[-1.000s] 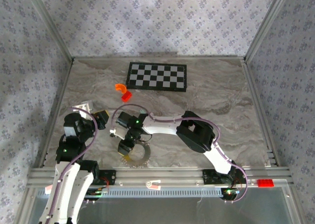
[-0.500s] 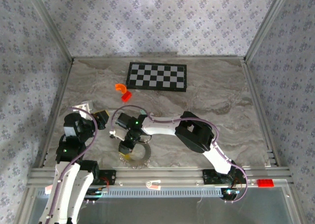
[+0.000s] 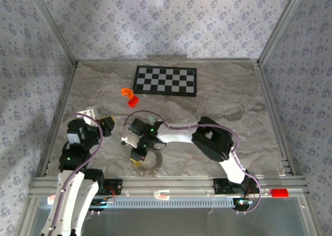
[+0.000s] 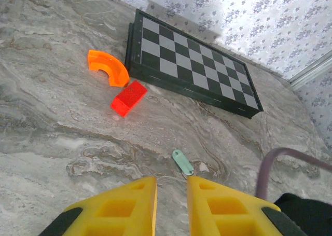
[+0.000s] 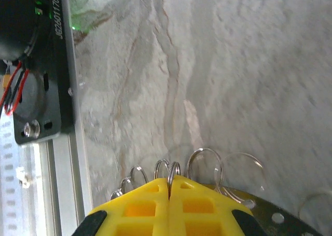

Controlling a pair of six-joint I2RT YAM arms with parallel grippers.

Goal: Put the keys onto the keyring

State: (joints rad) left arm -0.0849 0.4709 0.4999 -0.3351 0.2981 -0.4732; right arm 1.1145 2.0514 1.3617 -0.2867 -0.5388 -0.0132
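Note:
The keyring (image 3: 147,166) lies near the table's front edge as a brass-coloured disc (image 5: 259,207) with several silver wire rings standing along its rim. My right gripper (image 3: 139,156) reaches down onto it. In the right wrist view the right gripper (image 5: 169,181) is shut, with one ring (image 5: 174,169) pinched between its yellow fingertips. The keys show as one small teal flat tag (image 4: 182,162) lying on the marble just ahead of my left gripper (image 4: 172,181). The left gripper (image 3: 107,125) is open by a narrow gap, with nothing between its fingers.
A black-and-white checkerboard (image 3: 166,80) lies at the back. In front of it sit an orange curved piece (image 4: 108,67) and a red block (image 4: 128,98). An aluminium rail (image 5: 62,184) borders the near edge, close to the keyring. Patterned walls enclose the table.
My right gripper has closed onto a ring of the keyring and its wrist has shifted a little to the right. The left arm has stayed where it was.

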